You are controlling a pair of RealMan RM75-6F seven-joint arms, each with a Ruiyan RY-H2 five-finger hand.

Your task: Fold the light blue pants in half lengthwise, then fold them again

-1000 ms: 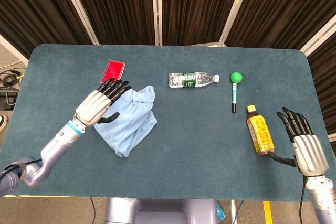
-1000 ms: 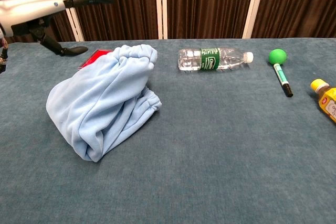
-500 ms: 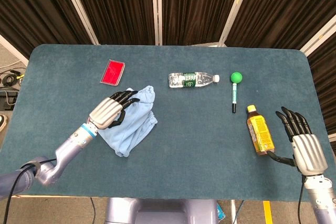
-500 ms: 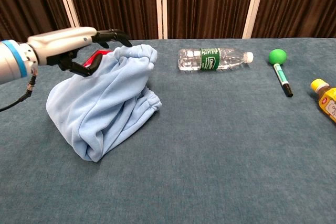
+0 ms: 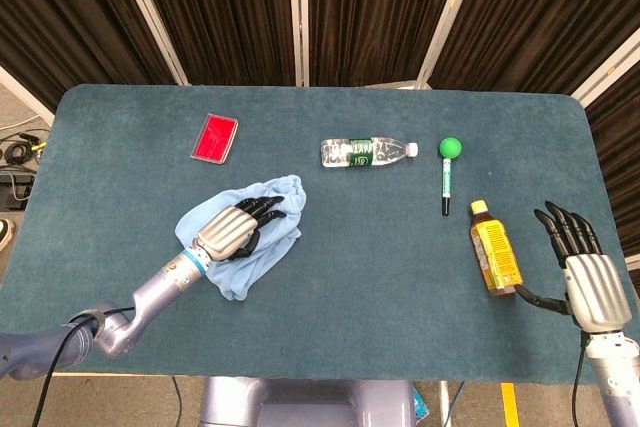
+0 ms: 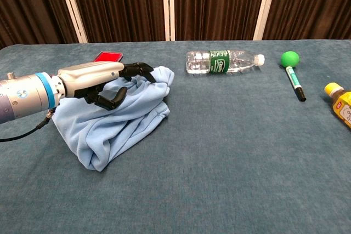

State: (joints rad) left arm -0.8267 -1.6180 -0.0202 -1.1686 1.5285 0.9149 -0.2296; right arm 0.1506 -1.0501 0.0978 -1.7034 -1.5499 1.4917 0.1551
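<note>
The light blue pants lie as a crumpled bundle on the left half of the blue table. My left hand rests flat on top of the bundle, its dark fingers reaching toward the far right edge of the cloth. In the chest view the left hand presses the pants down, thumb curled in front of the cloth, with no fold plainly pinched. My right hand hovers by the table's right front edge, fingers spread, holding nothing. It is out of the chest view.
A red card lies behind the pants. A clear water bottle lies at the centre back, and a marker with a green ball to its right. A yellow bottle lies just left of my right hand.
My left hand came from beside the red card, over to the right and down onto the pants, flattening the tall bundle. The right hand barely shifted.
</note>
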